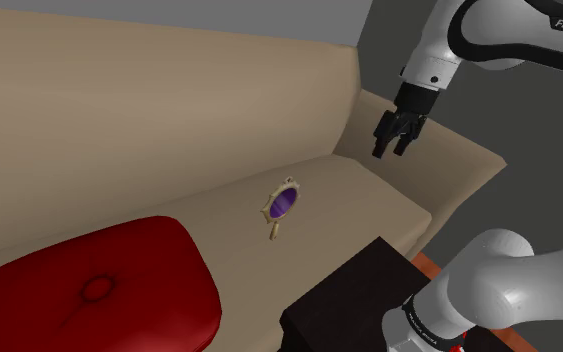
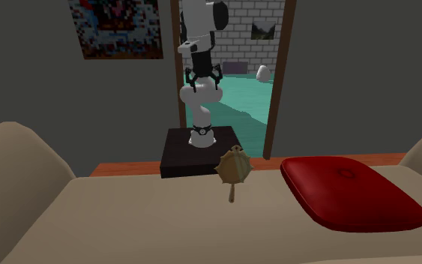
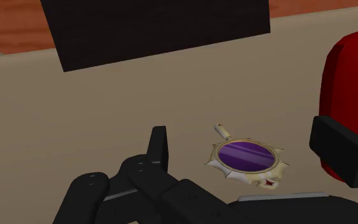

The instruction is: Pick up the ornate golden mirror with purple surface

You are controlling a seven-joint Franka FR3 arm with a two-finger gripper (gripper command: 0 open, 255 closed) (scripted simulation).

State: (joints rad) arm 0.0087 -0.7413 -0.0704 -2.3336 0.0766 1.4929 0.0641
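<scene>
I see the gripper [image 1: 390,153] hanging slack, fingers apart and empty, well above the gold-framed mirror [image 1: 285,204], which stands upright on the beige sofa [image 1: 169,120] near a red cushion [image 1: 99,290] cut off at the shoulder view's edge; the second exterior view hides its purple face.

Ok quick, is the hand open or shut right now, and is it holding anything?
Hand: open, holding nothing. The mirror stands on the sofa, apart from it.

gold-framed purple hand mirror [image 1: 284,205] stands upright on beige sofa seat [image 1: 369,195].
</scene>
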